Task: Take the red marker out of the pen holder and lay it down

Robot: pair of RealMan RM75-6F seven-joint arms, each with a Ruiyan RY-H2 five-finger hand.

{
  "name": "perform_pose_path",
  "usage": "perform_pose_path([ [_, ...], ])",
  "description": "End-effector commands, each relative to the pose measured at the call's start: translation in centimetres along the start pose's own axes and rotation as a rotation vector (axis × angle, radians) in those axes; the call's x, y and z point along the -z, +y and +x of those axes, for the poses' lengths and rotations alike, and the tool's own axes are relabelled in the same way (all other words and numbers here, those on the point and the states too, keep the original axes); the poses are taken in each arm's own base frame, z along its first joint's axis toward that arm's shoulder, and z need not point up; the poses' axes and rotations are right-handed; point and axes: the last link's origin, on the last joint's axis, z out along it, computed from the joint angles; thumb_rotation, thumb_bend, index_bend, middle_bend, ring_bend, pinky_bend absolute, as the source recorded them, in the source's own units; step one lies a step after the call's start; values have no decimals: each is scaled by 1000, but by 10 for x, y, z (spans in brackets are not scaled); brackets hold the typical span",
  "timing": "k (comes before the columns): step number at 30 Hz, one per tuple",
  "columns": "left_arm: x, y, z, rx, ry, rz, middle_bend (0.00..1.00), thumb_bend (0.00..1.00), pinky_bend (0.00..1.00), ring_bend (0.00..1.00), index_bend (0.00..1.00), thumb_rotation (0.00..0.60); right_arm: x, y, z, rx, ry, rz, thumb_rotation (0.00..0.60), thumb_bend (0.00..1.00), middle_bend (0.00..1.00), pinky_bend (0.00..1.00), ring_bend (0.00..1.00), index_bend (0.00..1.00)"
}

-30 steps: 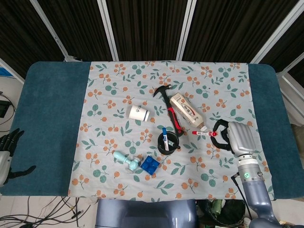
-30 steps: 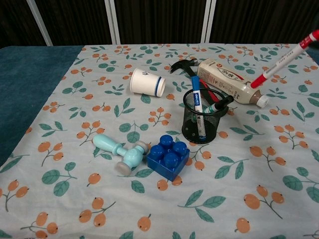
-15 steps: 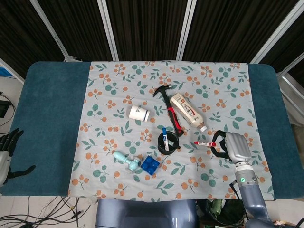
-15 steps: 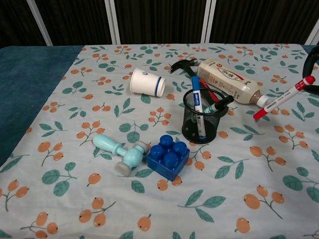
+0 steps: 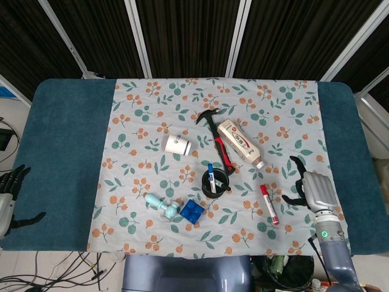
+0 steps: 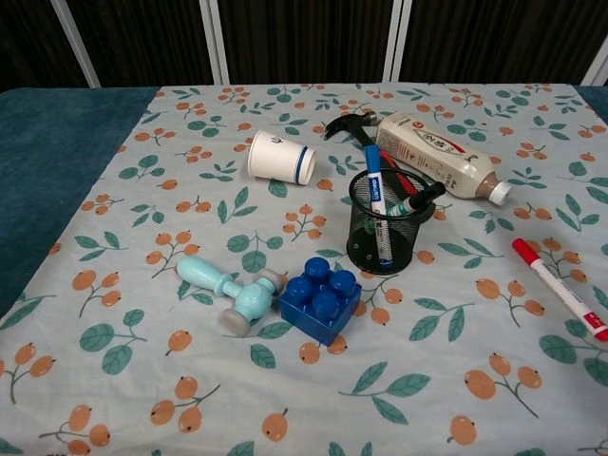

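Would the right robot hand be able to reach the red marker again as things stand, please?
Probably yes: the red marker lies flat on the cloth, just left of the open right robot hand, with nothing between them.

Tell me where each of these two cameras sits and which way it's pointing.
Head view: high above the near table edge, looking almost straight down on the floral cloth; the right hand shows lower right, the left hand at the left edge.
Chest view: low at the near edge, looking across the table; no hand shows.
Shared: the red marker lying flat, the black mesh pen holder.
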Motion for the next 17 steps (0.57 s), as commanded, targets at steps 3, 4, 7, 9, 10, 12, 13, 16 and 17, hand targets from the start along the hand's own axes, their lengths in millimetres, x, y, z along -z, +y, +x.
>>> perform_pose_path([
  [3,0,0,0,-2,1,-2,0,0,0,0,0,600,31,28,12,52,10,26,600,222,206,380,188,0],
  [4,1,0,0,-4,1,-3,0,0,0,0,0,600,37,33,14,66,16,34,600,211,127,334,112,0],
  [7,1,0,0,-7,2,-5,0,0,0,0,0,600,54,47,18,121,35,59,600,167,13,277,13,0],
  [9,1,0,0,-9,3,-6,0,0,0,0,0,600,69,59,21,184,61,85,600,138,0,254,0,0],
  [10,2,0,0,-9,2,-6,0,0,0,0,0,600,76,64,22,209,73,97,600,132,0,247,0,0],
  [12,2,1,0,-11,2,-7,0,0,0,0,0,600,90,74,21,238,90,119,600,125,0,234,0,0],
  [13,2,1,0,-12,3,-7,0,0,0,0,0,600,95,77,21,241,98,125,600,125,0,234,0,0],
  [16,2,1,0,-14,3,-8,0,0,0,0,0,600,106,85,21,242,121,145,600,123,0,234,0,0],
  [17,2,2,0,-15,4,-8,0,0,0,0,0,600,107,87,21,246,131,149,600,123,0,234,0,0],
])
